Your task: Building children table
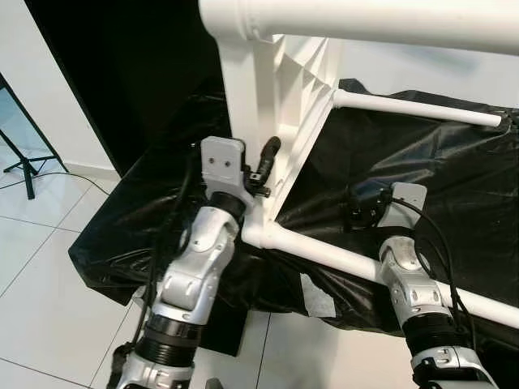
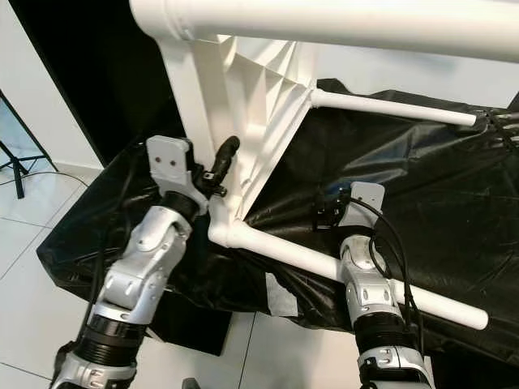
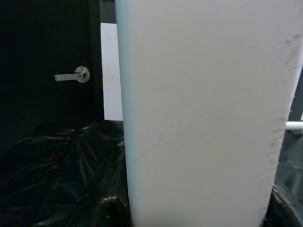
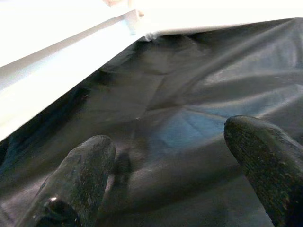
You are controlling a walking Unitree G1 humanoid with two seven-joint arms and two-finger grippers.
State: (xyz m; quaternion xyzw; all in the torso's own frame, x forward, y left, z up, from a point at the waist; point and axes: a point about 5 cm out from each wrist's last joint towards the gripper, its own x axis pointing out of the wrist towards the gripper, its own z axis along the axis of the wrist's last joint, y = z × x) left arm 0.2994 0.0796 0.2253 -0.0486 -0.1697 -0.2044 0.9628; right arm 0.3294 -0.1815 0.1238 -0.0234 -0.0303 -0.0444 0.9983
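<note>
A white plastic children's table [image 1: 280,97] stands on its side on a black sheet [image 1: 438,170], its ribbed underside facing right. One leg [image 1: 324,253] lies along the sheet's near edge. A second leg [image 1: 413,108] points right at the back, and a third [image 1: 365,20] passes overhead. My left gripper [image 1: 258,174] is at the tabletop's near upright edge [image 3: 199,118], shut on it. One black finger [image 1: 268,154] lies on the ribbed side; the other is hidden. My right gripper [image 4: 175,170] hovers open just beyond the near leg, its fingertips [image 4: 85,165] apart over the sheet.
The sheet drapes over a low platform with a pale tape patch [image 1: 318,296] at its front. White tiled floor [image 1: 40,267] lies to the left, with a black stand [image 1: 24,154] on it. A dark door with a metal handle [image 3: 71,76] is behind.
</note>
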